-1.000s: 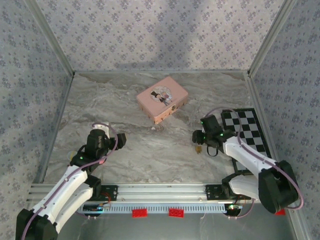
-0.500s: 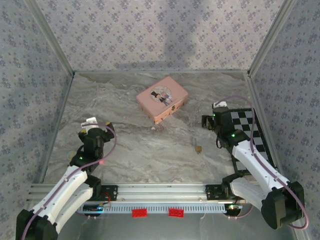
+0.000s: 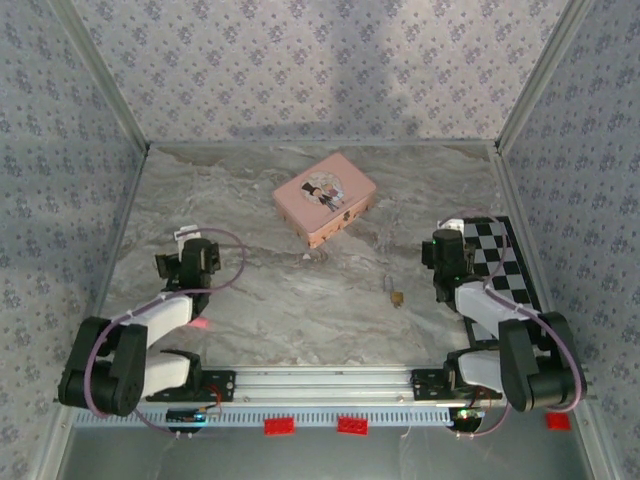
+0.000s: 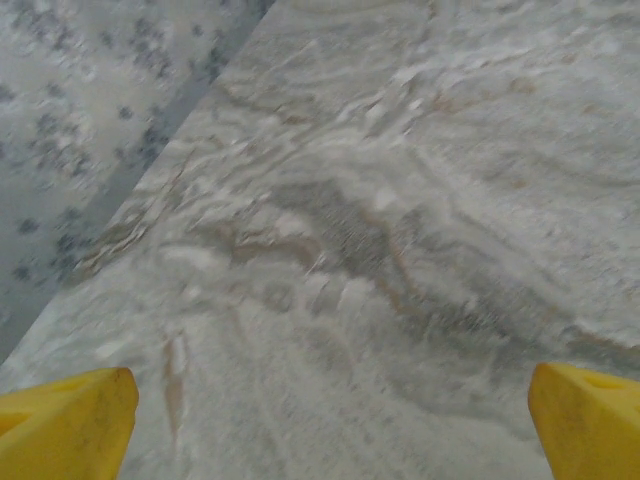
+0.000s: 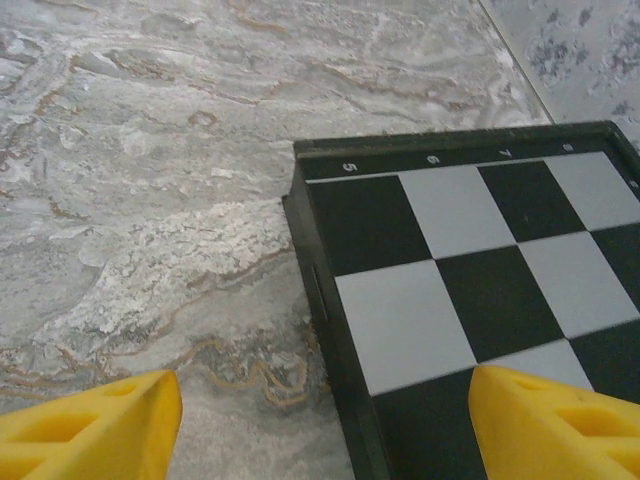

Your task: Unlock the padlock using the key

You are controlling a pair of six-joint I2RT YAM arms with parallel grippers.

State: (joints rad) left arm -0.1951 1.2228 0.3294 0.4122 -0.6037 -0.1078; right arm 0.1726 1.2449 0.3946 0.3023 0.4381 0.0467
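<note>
The tiny brass padlock (image 3: 397, 298) lies on the marble table (image 3: 300, 290), right of centre, with nothing touching it. A thin sliver juts from its far side; it is too small to tell whether that is the key. My right gripper (image 3: 443, 250) is folded back to the right of the padlock. In the right wrist view it (image 5: 320, 430) is open, its yellow fingertips (image 5: 90, 425) straddling the chessboard's left rim with nothing between them. My left gripper (image 3: 183, 258) hangs at the left side; it (image 4: 335, 430) is open wide over bare marble.
A pink picture-lidded box (image 3: 325, 198) sits at the centre back. The black-and-white chessboard (image 3: 500, 262) lies along the right wall and appears close up (image 5: 470, 260) in the right wrist view. Patterned walls close off the left, back and right.
The right gripper opened and drew back right to the chessboard's edge. The left arm folded back to the left, its gripper opening wider. The padlock stayed put.
</note>
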